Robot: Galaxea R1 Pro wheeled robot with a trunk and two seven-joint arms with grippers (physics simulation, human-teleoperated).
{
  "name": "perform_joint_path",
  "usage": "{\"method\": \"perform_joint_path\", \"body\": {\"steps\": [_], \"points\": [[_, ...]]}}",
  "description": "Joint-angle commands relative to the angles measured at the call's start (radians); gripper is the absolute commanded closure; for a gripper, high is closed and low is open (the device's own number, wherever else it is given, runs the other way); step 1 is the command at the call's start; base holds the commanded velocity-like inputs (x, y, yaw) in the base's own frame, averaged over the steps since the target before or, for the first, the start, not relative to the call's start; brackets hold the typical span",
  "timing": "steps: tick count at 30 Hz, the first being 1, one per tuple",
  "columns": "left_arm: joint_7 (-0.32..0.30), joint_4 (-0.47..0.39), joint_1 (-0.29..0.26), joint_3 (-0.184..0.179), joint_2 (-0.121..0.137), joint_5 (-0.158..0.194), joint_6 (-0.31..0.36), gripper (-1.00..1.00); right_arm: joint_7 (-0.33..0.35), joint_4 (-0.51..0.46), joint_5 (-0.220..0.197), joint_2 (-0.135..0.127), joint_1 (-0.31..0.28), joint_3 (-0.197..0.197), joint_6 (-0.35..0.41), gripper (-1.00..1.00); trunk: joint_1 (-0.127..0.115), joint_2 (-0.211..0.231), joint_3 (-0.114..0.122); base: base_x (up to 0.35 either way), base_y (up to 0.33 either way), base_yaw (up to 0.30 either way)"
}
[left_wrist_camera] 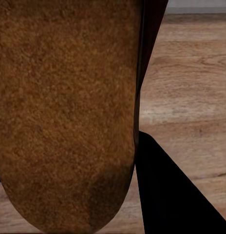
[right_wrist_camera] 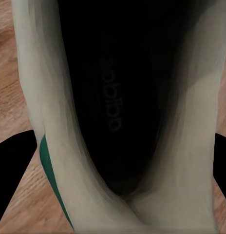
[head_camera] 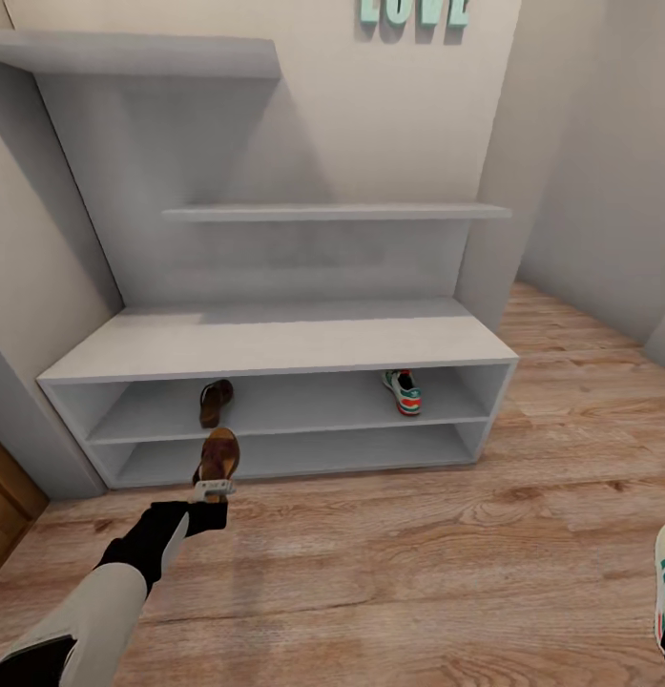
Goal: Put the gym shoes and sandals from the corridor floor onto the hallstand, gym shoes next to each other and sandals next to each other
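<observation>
Now the left gripper [head_camera: 211, 489] has its fingers clamped on a brown sandal [head_camera: 218, 455], held just before the hallstand [head_camera: 275, 343]. Its mate [head_camera: 216, 401] and one gym shoe [head_camera: 403, 391] lie well apart on the upper shelf tier. The right fingers [right_wrist_camera: 10, 170] hold the other gym shoe [right_wrist_camera: 127, 146] above the corridor floor [head_camera: 418, 572].

Brown sandal [head_camera: 216, 402] and gym shoe [head_camera: 403, 391] on hallstand [head_camera: 275, 345] upper tier, well apart
</observation>
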Motion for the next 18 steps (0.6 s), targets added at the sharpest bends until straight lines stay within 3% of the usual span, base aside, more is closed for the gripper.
{"method": "perform_joint_path", "body": {"steps": [1, 15, 18], "points": [[-0.012, -0.002, 0.000, 0.008, -0.001, -0.014, 0.005, 1.00, -0.004, -0.002, -0.008, 0.001, 0.000, 0.001, 0.004, 1.00, 0.000, 0.000, -0.001, 0.000, 0.000, 0.000], [-0.012, -0.003, -0.001, 0.008, -0.006, -0.014, 0.010, 1.00, -0.004, -0.003, -0.008, 0.006, -0.001, -0.003, 0.003, 1.00, 0.053, -0.098, -0.064, 0.000, 0.000, 0.000], [-0.012, -0.003, -0.001, 0.008, -0.009, -0.014, 0.010, 1.00, -0.004, -0.003, -0.008, 0.006, 0.000, -0.003, 0.003, 1.00, 0.055, -0.099, -0.080, 0.000, 0.000, 0.000]]}}
